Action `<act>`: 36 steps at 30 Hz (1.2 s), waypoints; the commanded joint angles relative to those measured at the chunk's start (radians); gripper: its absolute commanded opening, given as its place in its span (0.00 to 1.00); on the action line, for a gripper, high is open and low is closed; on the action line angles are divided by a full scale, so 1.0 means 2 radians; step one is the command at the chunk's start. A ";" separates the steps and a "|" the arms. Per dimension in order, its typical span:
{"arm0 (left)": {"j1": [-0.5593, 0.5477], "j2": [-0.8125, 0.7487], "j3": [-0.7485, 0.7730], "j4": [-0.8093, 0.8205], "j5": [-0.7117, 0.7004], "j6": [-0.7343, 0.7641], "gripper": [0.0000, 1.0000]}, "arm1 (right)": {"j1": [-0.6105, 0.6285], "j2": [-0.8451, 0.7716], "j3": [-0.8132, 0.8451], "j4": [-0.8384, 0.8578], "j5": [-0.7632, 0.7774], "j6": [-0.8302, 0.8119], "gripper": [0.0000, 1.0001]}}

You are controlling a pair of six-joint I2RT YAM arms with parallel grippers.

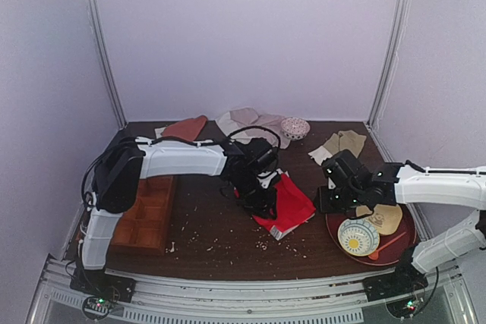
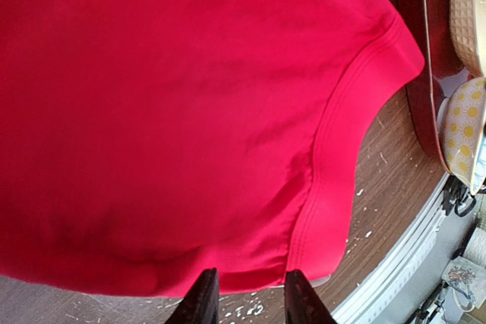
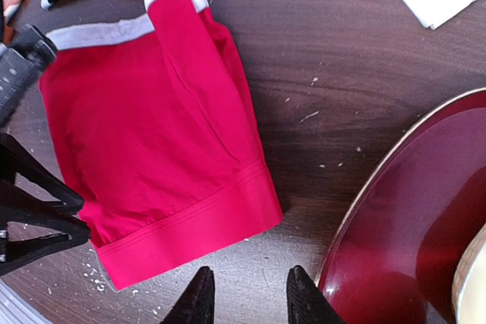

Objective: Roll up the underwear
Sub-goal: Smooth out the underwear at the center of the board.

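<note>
Right, my left pincer (image 2: 252, 301) stands spread, with bare table (image 2: 391, 180) showing between its tips and nothing pinched. The underwear (image 2: 190, 111) lies flat on the table just ahead of those tips, and its red cloth fills nearly everything in front of this pincer.

From my right pincer (image 3: 249, 297), the garment sits ahead and to the left, folded into a narrow block. Its long axis runs from the white waistband (image 3: 99, 32) at the far end down to the broad stitched hem (image 3: 190, 229) at the near end. So the waistband points away from this pincer and the hem points toward it, slanting slightly leftward. The hem's nearest corner is just ahead of the right fingertip, apart from it. This pincer is also spread, gripping nothing, with wood between the tips. The rim of a red plate (image 3: 410, 218) curves close on its right.
</note>
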State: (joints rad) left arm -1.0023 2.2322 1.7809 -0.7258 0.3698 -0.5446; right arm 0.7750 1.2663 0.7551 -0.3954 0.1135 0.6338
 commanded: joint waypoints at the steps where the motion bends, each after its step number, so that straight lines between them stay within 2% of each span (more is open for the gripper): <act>1: -0.001 -0.014 0.011 -0.003 0.000 0.006 0.31 | 0.000 0.027 0.015 0.007 -0.014 -0.003 0.33; 11: -0.002 -0.013 -0.015 0.038 0.040 0.002 0.30 | -0.008 0.090 0.045 0.017 -0.004 -0.011 0.34; 20: -0.002 0.007 -0.015 0.041 0.041 0.001 0.30 | -0.031 0.156 0.077 0.034 -0.017 -0.024 0.34; 23: -0.002 0.011 -0.012 0.041 0.039 0.002 0.30 | -0.035 0.170 0.087 0.036 -0.022 -0.025 0.28; 25: -0.002 0.015 -0.010 0.041 0.038 0.002 0.30 | -0.038 0.176 0.090 0.033 -0.021 -0.021 0.18; 27: -0.002 0.017 -0.010 0.041 0.037 0.002 0.30 | -0.041 0.177 0.088 0.030 -0.019 -0.018 0.16; 36: -0.002 0.024 -0.005 0.040 0.041 0.002 0.30 | -0.042 0.135 0.095 -0.002 -0.008 -0.030 0.35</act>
State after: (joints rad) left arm -1.0023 2.2520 1.7538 -0.6739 0.4358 -0.5449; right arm 0.6971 1.5997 0.9138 -0.3401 0.0708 0.5926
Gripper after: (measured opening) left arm 0.299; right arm 0.326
